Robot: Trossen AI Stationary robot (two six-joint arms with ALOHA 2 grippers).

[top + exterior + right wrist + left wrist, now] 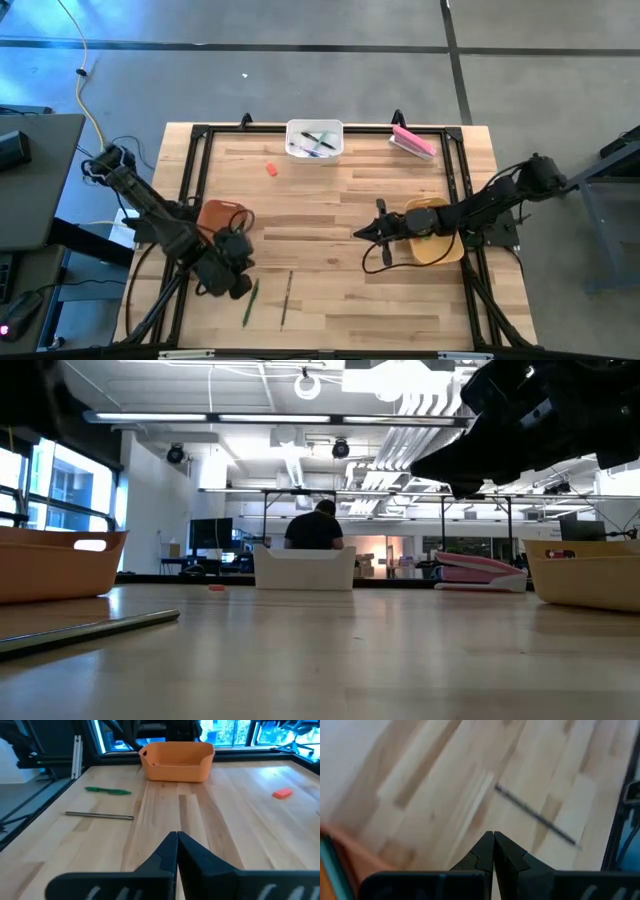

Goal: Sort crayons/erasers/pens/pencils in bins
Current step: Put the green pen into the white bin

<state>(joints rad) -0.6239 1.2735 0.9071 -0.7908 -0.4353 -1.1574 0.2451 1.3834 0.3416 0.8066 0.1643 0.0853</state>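
A green pencil (250, 300) and a thin dark pencil (287, 297) lie flat on the table near its front edge. A short red eraser (271, 169) lies at the far middle. The white bin (315, 140) at the far edge holds pens (318, 143). The orange-brown bin (222, 215) stands at the left and the mustard bin (435, 232) at the right. My left gripper (240, 285) hangs shut and empty by the orange-brown bin, slanting down above the pencils. My right gripper (360, 236) is shut and empty, pointing nearly level toward the table's left from over the mustard bin.
A pink and white stapler lies at the far right corner. A black frame (200, 135) rims the table. Bare wood (330, 220) lies between the two arms. A person (314, 525) sits in the room beyond the far edge.
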